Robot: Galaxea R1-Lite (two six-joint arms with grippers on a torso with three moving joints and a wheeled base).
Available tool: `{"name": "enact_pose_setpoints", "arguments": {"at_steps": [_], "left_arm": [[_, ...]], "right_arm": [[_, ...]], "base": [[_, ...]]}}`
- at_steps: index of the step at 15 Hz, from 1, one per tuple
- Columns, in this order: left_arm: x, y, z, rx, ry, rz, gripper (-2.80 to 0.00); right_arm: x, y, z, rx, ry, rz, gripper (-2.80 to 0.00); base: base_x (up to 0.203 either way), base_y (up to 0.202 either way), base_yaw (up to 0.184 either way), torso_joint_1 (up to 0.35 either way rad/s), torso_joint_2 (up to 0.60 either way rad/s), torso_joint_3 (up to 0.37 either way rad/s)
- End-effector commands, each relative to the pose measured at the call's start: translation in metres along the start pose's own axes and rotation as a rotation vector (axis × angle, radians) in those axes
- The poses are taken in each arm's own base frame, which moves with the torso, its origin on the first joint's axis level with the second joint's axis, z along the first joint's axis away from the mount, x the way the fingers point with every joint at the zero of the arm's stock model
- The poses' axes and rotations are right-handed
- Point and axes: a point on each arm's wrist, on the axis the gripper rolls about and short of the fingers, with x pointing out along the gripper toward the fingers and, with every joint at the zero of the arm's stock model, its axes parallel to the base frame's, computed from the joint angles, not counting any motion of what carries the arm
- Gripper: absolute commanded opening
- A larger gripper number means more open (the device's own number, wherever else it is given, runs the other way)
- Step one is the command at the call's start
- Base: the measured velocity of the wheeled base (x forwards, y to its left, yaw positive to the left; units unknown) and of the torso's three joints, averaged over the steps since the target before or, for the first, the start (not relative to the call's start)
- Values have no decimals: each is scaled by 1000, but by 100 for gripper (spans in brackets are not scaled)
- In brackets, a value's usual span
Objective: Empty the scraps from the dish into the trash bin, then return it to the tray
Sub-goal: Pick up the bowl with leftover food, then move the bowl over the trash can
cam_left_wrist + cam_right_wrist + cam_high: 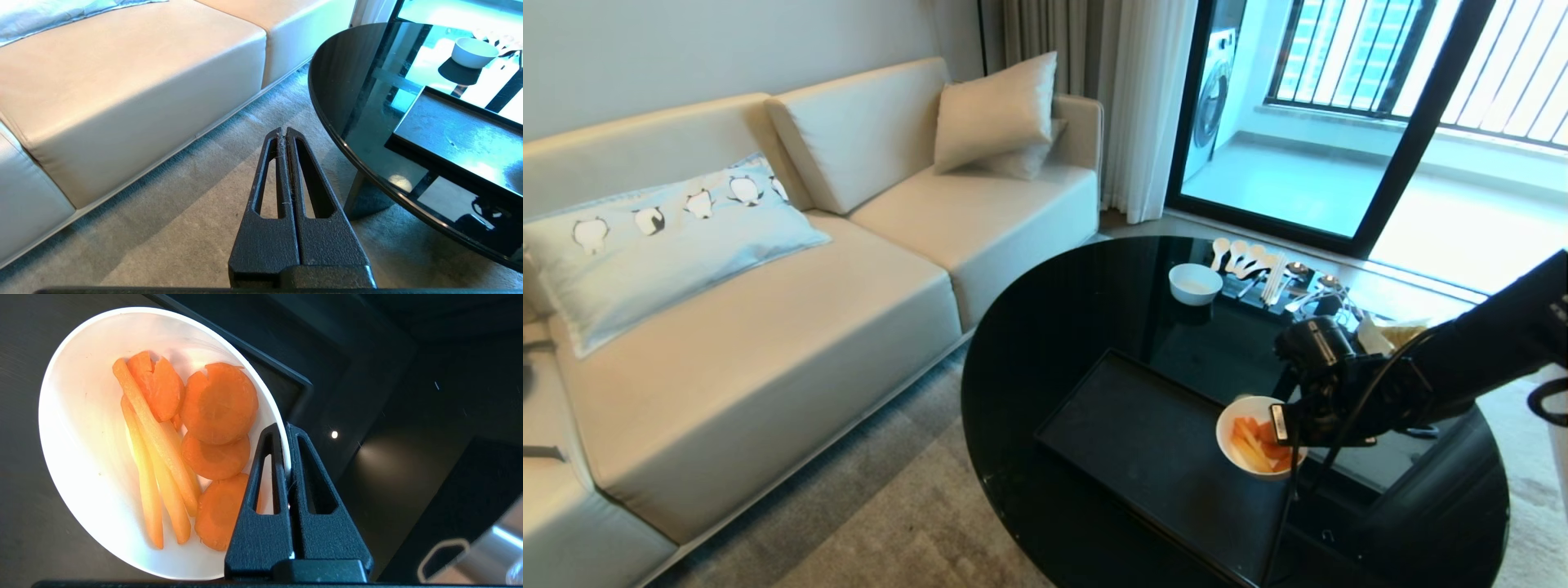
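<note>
On the round table (1045, 359) the tray (1143, 441) lies near its front edge; over the tray's right end the right gripper (286, 428) pinches the bowl (1235, 433) rim, carrots (216, 404) inside. That thin hold could let it tip.

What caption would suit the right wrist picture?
Right pincer shut on the rim of the dish, carrot scraps still inside, above the tray.

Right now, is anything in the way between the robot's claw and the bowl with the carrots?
No. The right gripper is already shut on the rim of the dish, one finger inside, one outside, with the scraps still in it.
</note>
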Motion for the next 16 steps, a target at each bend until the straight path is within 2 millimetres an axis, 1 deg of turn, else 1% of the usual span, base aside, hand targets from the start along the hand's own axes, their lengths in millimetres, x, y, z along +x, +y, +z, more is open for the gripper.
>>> {"name": "enact_pose_setpoints", "arguments": {"at_steps": [1,4,6,8,11,14,16], "left_arm": [[0,0,0,-1,-1,0,-280],[0,0,0,-1,-1,0,-280],[0,0,0,-1,-1,0,-280],[0,0,0,-1,-1,0,-280],[0,0,0,-1,-1,0,-280],[0,0,0,-1,-1,0,-280],[0,0,0,-1,-1,0,-280]], "right_arm": [[-18,-11,-6,55,7,-5,-280],[-33,-19,-14,134,55,2,-280],[-48,-24,-17,182,65,19,-280],[-64,-32,-24,206,65,34,-280],[-86,-52,-36,251,49,38,-280],[-106,-81,-49,328,32,14,-280],[-116,-98,-61,379,37,-9,-280]], "base": [[0,0,0,0,0,0],[0,0,0,0,0,0],[0,0,0,0,0,0],[0,0,0,0,0,0],[0,0,0,0,0,0],[0,0,0,0,0,0],[0,0,0,0,0,0]]}}
